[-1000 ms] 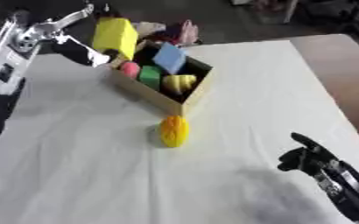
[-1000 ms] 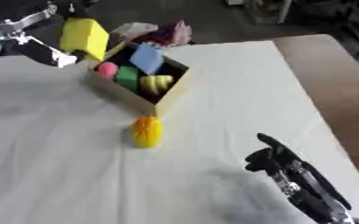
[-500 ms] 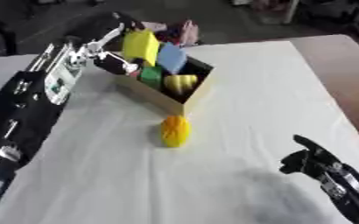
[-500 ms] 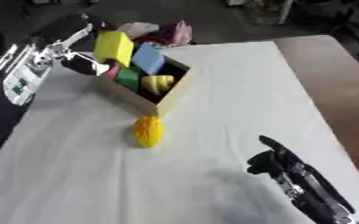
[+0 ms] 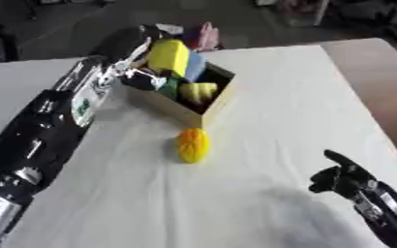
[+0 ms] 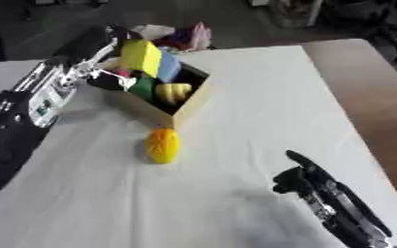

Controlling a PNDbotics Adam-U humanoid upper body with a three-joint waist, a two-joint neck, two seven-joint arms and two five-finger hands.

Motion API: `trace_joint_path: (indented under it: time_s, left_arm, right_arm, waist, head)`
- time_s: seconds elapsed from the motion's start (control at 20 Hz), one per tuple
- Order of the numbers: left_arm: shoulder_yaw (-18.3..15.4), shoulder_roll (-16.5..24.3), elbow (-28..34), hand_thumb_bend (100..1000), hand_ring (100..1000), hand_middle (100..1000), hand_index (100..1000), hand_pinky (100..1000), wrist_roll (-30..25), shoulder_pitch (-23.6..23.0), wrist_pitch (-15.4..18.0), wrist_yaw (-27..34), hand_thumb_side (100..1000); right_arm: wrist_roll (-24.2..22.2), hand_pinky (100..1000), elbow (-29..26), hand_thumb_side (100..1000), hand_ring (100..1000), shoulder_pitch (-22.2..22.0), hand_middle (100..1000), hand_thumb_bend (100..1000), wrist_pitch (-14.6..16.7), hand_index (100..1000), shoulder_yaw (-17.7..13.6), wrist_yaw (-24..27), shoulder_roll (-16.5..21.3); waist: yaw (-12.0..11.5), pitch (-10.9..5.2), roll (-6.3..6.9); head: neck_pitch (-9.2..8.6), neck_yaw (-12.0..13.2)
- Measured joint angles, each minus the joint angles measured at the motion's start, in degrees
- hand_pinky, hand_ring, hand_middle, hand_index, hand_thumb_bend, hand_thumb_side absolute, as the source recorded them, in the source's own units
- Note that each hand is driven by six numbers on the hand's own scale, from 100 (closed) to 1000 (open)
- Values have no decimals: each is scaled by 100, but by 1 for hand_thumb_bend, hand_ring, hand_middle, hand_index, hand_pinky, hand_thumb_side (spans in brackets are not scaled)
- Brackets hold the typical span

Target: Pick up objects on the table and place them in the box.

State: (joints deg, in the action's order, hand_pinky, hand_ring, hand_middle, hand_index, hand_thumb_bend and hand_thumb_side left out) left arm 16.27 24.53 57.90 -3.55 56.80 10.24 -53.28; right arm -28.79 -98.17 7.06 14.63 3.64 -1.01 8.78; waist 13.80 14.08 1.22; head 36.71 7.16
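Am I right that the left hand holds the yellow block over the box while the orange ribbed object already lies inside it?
Not quite. The orange ribbed object lies on the white table outside the box, as the left eye view shows. The left hand does hold the yellow block over it.

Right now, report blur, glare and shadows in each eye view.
Left eye view: soft all over, the left hand at the box smeared, a faint shadow beside the yellow-orange object. Right eye view: equally soft, no glare on the white cloth, the right hand edge-blurred with a grey shadow under it; the background is dark.
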Motion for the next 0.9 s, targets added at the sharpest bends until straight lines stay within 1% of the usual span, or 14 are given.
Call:
trace_joint_path:
  time_s: [0.05, 0.15, 0.25, 0.3, 0.5, 0.65, 0.75, 0.8, 0.9]
  left_arm:
    - [42, -13, 1, 270, 776, 811, 914, 808, -40, -21, 63, -49, 251]
    - [124, -34, 8, 291, 789, 829, 925, 819, -155, -47, 196, -170, 264]
    - [183, -35, 45, 309, 791, 835, 928, 820, -296, -61, 315, -279, 266]
    - [195, -35, 75, 344, 799, 848, 935, 826, -369, -66, 360, -317, 272]
    - [272, -27, 260, 399, 813, 869, 950, 838, -642, -87, 519, -373, 272]
    - [315, 43, 529, 401, 816, 876, 954, 841, -844, -88, 641, -280, 268]
    - [332, 140, 760, 422, 819, 879, 954, 845, -965, -87, 727, -150, 271]
    - [340, 205, 890, 428, 816, 871, 950, 845, -1018, -85, 781, -68, 259]
    - [406, 340, 1181, 422, 802, 833, 932, 840, -1107, -78, 915, 115, 273]
  right_arm:
    - [0, 715, 0, 796, 675, 0, 670, 100, 0, 1000, 0, 0, 0]
    - [1, 715, 0, 801, 675, 1, 670, 100, -1, 1000, 0, 0, 0]
    - [2, 715, 0, 803, 675, 1, 670, 100, -2, 1000, 0, -1, 0]
    - [2, 715, 0, 802, 675, 1, 670, 100, -2, 1000, 0, -2, 0]
    - [2, 715, 0, 801, 675, 1, 669, 100, -3, 1000, 0, -5, 0]
    - [4, 715, 0, 800, 675, 1, 669, 100, -5, 1000, -2, -9, 0]
    - [4, 715, 0, 799, 674, 0, 669, 100, -5, 1000, -3, -10, 0]
    - [5, 714, 0, 801, 674, 0, 668, 100, -6, 1000, -4, -11, 0]
    - [8, 715, 0, 799, 674, -1, 668, 100, -7, 1000, -7, -19, 0]
  waist:
    - [0, 1, 0]
    - [0, 4, 0]
    - [-2, 4, 0]
    - [-3, 4, 0]
    - [-8, 4, 4]
    - [-20, 4, 7]
    - [-43, 4, 9]
    - [-49, 4, 11]
    - [-66, 3, 20]
  head:
    - [0, -1]
    - [0, -4]
    - [0, -8]
    - [0, -9]
    - [0, -19]
    - [0, -26]
    - [0, -40]
    - [0, -52]
    - [0, -71]
